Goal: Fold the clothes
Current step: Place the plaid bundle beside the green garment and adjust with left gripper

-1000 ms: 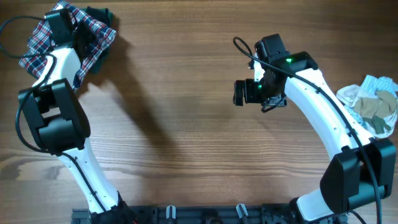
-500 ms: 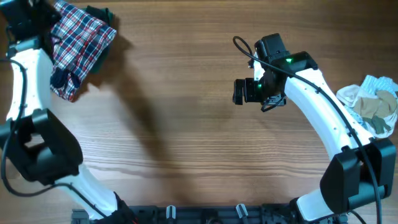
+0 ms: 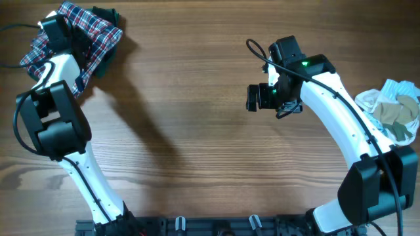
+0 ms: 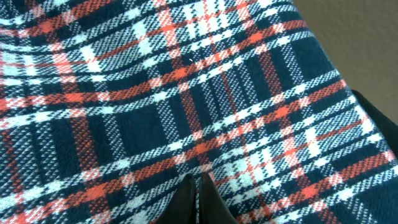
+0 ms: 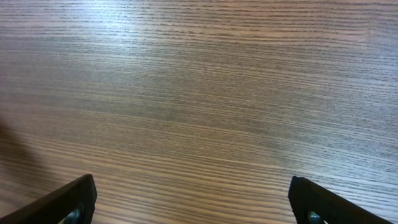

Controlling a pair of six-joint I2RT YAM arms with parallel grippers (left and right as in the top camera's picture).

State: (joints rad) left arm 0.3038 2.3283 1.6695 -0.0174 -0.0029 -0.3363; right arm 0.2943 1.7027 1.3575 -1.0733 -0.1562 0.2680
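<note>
The red, white and navy plaid garment [image 3: 98, 26] lies bunched at the table's far left corner and fills the left wrist view [image 4: 186, 93]. My left gripper [image 3: 83, 43] is over it. In the left wrist view its fingers [image 4: 198, 198] are pressed together with plaid fabric around the tips, so it looks shut on the cloth. My right gripper [image 3: 254, 98] hovers right of the table's centre, far from the garment. It is open wide and empty over bare wood [image 5: 193, 202].
A pile of white, pale blue and olive clothes [image 3: 394, 110] sits at the right edge. A dark green cloth [image 3: 105, 14] pokes out behind the plaid garment. A black cable [image 3: 13, 29] runs along the far left edge.
My left arm swung out to the far left and has come back right, and the plaid garment shifted and changed shape with it. The right arm has not moved.
</note>
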